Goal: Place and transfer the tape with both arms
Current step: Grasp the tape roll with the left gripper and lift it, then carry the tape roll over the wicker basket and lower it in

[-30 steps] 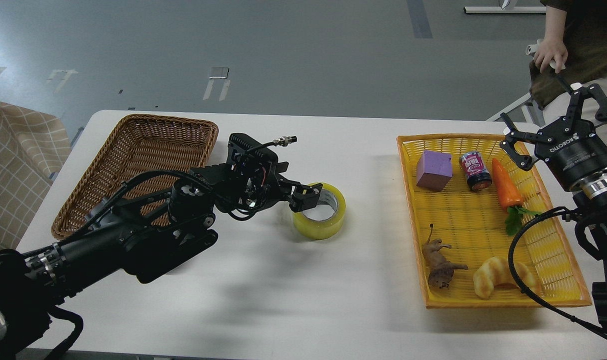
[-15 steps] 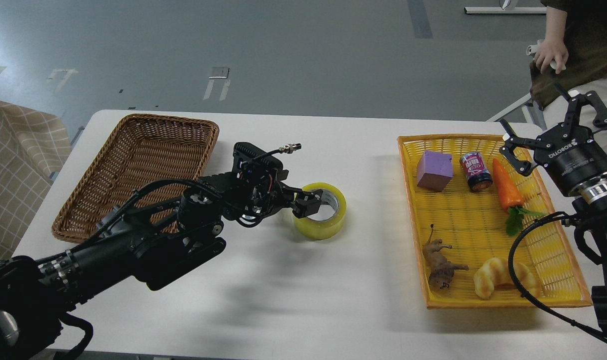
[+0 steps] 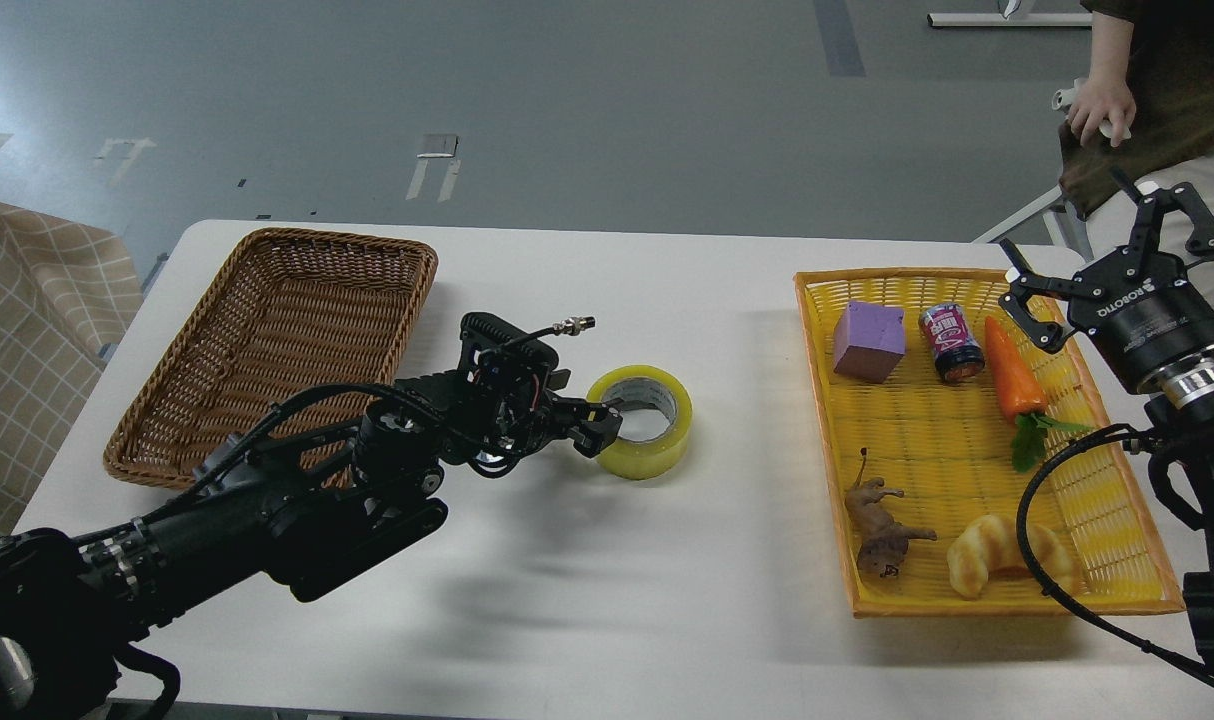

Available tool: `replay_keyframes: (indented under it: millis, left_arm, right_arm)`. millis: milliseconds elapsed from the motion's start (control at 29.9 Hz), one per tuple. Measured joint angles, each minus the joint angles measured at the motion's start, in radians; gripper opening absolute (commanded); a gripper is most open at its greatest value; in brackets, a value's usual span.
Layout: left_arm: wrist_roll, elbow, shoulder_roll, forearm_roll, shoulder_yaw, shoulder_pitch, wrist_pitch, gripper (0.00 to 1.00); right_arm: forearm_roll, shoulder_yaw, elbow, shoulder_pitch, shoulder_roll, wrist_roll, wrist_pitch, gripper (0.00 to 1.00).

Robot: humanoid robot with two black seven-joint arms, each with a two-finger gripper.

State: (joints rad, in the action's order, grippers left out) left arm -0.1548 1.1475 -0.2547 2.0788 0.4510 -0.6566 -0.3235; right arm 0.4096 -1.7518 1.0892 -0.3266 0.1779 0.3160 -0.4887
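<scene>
My left gripper (image 3: 599, 425) touches the tape (image 3: 640, 421) on the bench (image 3: 607, 590), jaws unclear; right gripper (image 3: 1102, 255) hovers, jaws apart.

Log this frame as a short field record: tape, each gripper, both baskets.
tape: flat on the white table, between the baskets
left gripper: at the tape's left rim, grasp unclear
right gripper: open, raised over yellow basket's far right corner
wicker basket: holds nothing visible
yellow basket: purple block, can, carrot, animal figure, croissant
</scene>
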Motion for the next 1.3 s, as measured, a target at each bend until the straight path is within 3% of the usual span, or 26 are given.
replay_keyframes:
  millis: [201, 468, 802, 1003, 1304]
  left_arm:
    - [-0.038, -0.003, 0.0, 0.0, -0.01, -0.007, -0.001, 0.0]
    - [-0.041, 0.012, -0.003, -0.004, -0.01, -0.028, -0.006, 0.0]
    - [-0.037, 0.013, -0.108, -0.172, -0.006, -0.202, -0.021, 0.0]
    - [-0.018, 0.009, -0.197, -0.218, -0.003, -0.26, -0.019, 0.0]
    - [0.095, -0.074, -0.364, -0.248, -0.009, -0.286, -0.014, 0.0]
  right_arm:
    - [0.0, 0.0, -0.004, 0.0, 0.0, 0.0, 0.0, 1.0]
    - [0.0, 0.0, -0.008, 0.0, -0.001, 0.0, 0.0, 1.0]
    - [0.0, 0.0, -0.011, 0.0, -0.002, 0.0, 0.0, 1.0]
    - [0.0, 0.0, -0.011, 0.0, -0.003, 0.0, 0.0, 1.0]
    - [0.0, 0.002, -0.011, 0.0, -0.004, 0.0, 0.0, 1.0]
